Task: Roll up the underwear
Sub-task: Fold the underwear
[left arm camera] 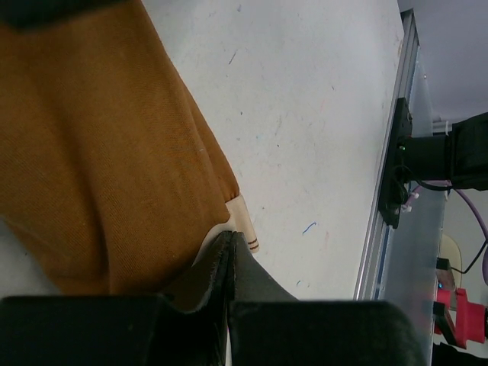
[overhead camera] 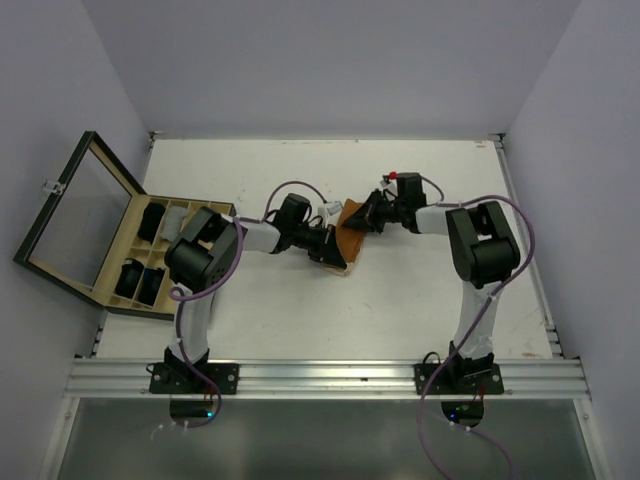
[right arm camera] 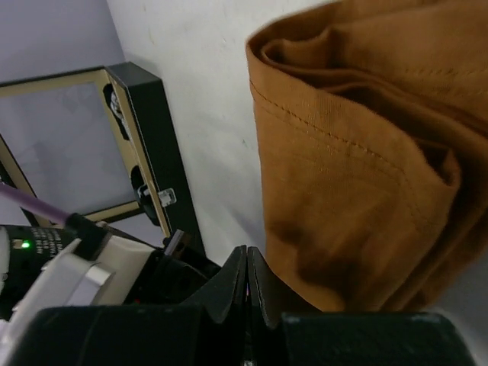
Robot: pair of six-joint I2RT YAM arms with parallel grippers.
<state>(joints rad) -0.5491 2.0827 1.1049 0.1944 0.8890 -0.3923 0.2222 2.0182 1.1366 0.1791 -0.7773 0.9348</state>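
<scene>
Overhead: orange-brown underwear (overhead camera: 352, 230) lies mid-surface (overhead camera: 400, 300), with left fingers (overhead camera: 328, 248) and right fingers (overhead camera: 372, 213) meeting at it. There is bare room toward the near edge, and a wooden box (overhead camera: 140, 305) at the left edge.
Left wrist: left fingers (left arm camera: 227, 248) are pressed shut at the hem of the underwear (left arm camera: 114, 152); grip unclear.
Right wrist: right fingers (right arm camera: 245, 255) are shut beside the folded underwear (right arm camera: 358, 175); grip unclear.

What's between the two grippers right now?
The orange-brown underwear, partly folded, lies between the left gripper and the right gripper, with nothing else in that stretch. The top external view shows it.
</scene>
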